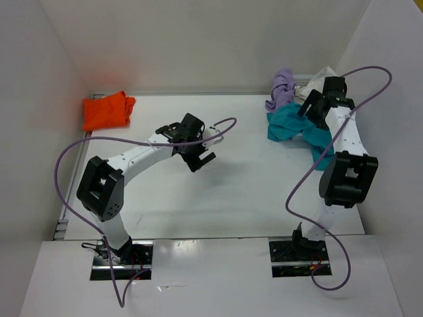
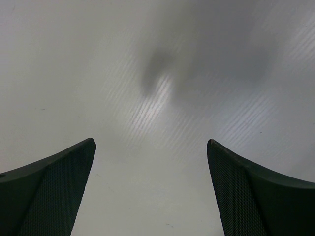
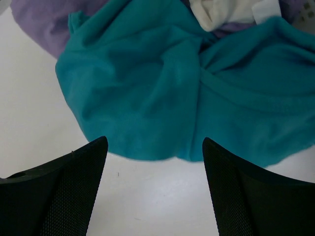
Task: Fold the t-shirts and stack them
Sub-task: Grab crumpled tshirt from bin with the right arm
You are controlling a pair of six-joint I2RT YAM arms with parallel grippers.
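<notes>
Black textured fingers [image 3: 59, 196] of the right gripper [image 3: 153, 147] are seen spread wide, with nothing held between them. Just ahead of them the teal-blue t-shirt [image 3: 147, 88] is lying crumpled on the counter [image 3: 29, 123]. Its near edge falls between the two fingertips, though whether cloth is touched cannot be told.

Beyond it, to that gripper's far left, the lavender t-shirt [image 3: 39, 24] is bunched up. Straight ahead and a little right, a scrap of the off-white t-shirt [image 3: 221, 14] is tucked in behind. All three are heaped together, so the step in hand is judged to be a pick: one shirt to be drawn out for folding.

For that to go well, the near hem should be taken, low against the counter. The thick twisted fold in the middle is best avoided. A slow pull towards the bare surface is advised, so that the lavender one is not dragged along.

Over on the other side, the left gripper [image 2: 150, 142] is held fully open above bare counter, well apart from the heap. The orange t-shirt [image 1: 106, 111] lies far beyond it to its left, already gathered into a compact bundle.
</notes>
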